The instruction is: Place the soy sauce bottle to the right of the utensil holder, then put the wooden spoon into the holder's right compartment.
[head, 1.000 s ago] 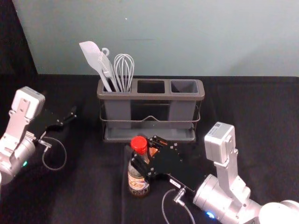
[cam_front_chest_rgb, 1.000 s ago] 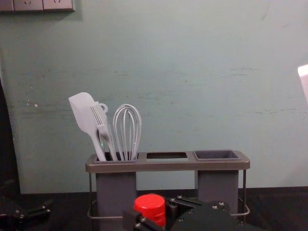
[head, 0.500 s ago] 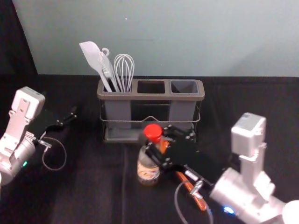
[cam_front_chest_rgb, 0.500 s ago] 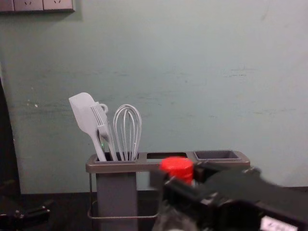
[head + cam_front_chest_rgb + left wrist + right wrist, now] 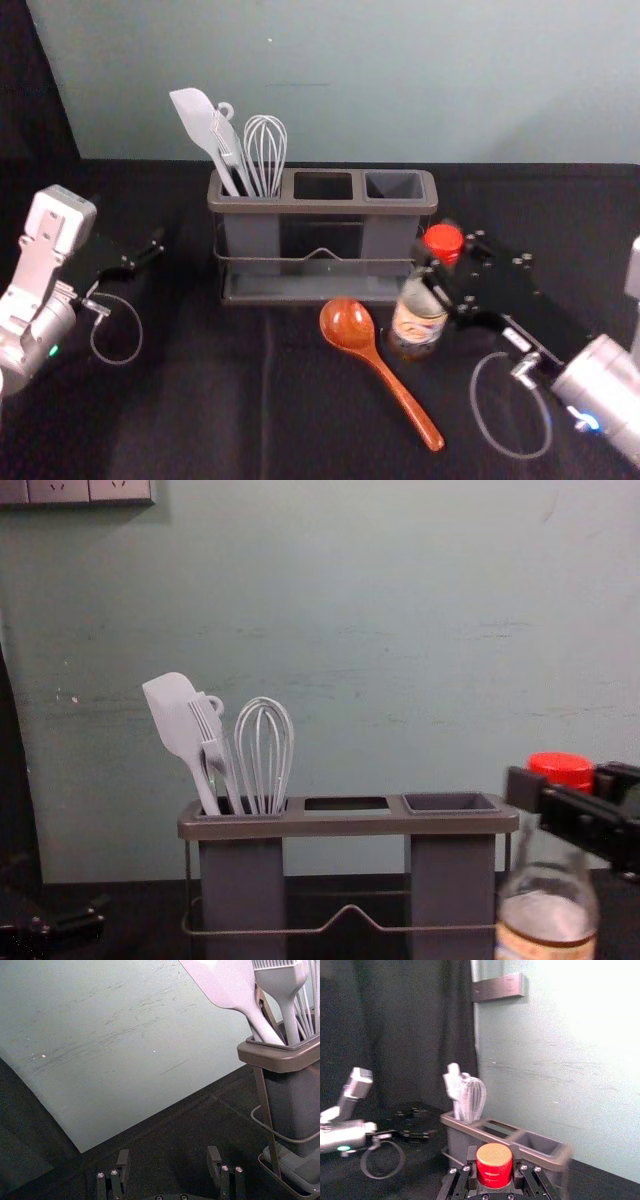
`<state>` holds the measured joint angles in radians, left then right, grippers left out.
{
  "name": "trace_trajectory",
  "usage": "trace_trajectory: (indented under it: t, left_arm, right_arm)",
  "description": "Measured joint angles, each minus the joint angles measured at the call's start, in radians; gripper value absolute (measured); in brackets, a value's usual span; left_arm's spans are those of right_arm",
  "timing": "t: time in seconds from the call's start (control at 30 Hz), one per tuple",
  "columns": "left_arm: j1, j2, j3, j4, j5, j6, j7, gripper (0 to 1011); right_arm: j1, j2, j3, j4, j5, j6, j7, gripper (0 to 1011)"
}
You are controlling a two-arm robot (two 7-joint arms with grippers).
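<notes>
Head view: counts are one utensil holder (image 5: pixel 315 208) with three compartments, one wooden spoon (image 5: pixel 347 325), one soy sauce bottle (image 5: pixel 417 320) and two grippers. One spatula (image 5: pixel 192 115), one brush (image 5: pixel 212 745) and one whisk (image 5: pixel 267 150) stand in the holder's left compartment (image 5: pixel 250 238).

Left gripper (image 5: pixel 146 254): located left of the holder, well apart from the bottle. In the left wrist view, the jaws of the left gripper (image 5: pixel 168 1161) are spread wide, with nothing between them.

Right gripper (image 5: pixel 438 272): located at the upper part of the bottle, reaching in from the right. Jaws are closed around it by the red cap (image 5: pixel 443 240); the right wrist view shows the cap between them. The bottle leans slightly, cap toward the right, near the holder's right front corner. Its base is off the table (image 5: pixel 190 400).

Surroundings, left to right: the spoon lies on the table in front of the holder, bowl toward the holder, handle slanting rightward and nearer the robot. The bottle is just right of the spoon, between the spoon and the right gripper. The holder's right compartment (image 5: pixel 395 186) is unobstructed from above.
</notes>
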<state>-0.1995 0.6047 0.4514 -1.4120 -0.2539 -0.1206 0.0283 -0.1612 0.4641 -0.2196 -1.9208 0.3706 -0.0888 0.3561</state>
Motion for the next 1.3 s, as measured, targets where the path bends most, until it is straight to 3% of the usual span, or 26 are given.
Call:
trace_trajectory:
  t: [0.17, 0.4, 0.87, 1.3]
  left_arm:
    - [0.000, 0.000, 0.000, 0.000, 0.000, 0.000, 0.000, 1000]
    - [0.000, 0.000, 0.000, 0.000, 0.000, 0.000, 0.000, 1000]
    - [0.000, 0.000, 0.000, 0.000, 0.000, 0.000, 0.000, 1000]
    - [0.000, 0.000, 0.000, 0.000, 0.000, 0.000, 0.000, 1000]
  right_arm:
    - [0.005, 0.005, 0.046, 0.029, 0.007, 0.007, -0.013, 381]
    - [0.065, -0.004, 0.068, 0.117, 0.017, 0.027, -0.015, 381]
    - [0.230, -0.060, 0.063, 0.340, 0.056, -0.019, 0.033, 381]
    - [0.315, -0.089, 0.029, 0.458, 0.062, -0.037, 0.053, 381]
